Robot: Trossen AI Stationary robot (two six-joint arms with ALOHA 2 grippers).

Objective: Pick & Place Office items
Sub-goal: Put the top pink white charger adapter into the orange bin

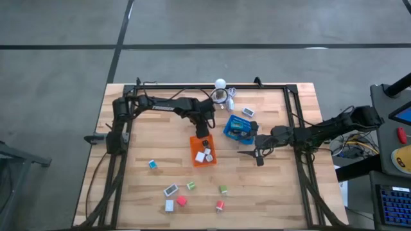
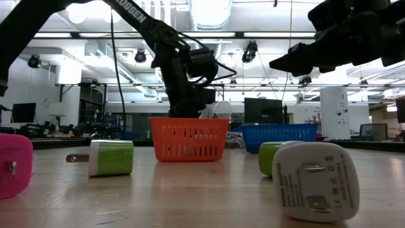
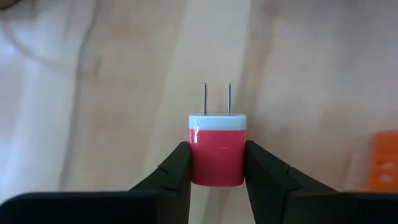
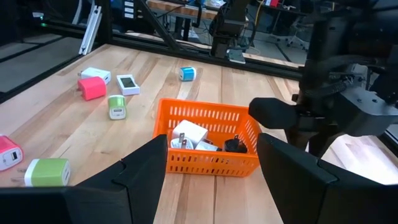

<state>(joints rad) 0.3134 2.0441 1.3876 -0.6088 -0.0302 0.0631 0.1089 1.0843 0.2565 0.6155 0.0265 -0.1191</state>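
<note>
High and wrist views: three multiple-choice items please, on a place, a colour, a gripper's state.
1. The orange basket stands: A) on the left-arm side of the blue basket; B) inside it; C) off the table.
2. The charger in the left gripper is: A) green; B) red; C) black.
3. The right gripper is: A) open, empty; B) shut on a charger; C) shut, empty.
Answers: A, the high view shows it beside, leftward; B, red body in its grip; A, jaws apart, nothing between.
</note>
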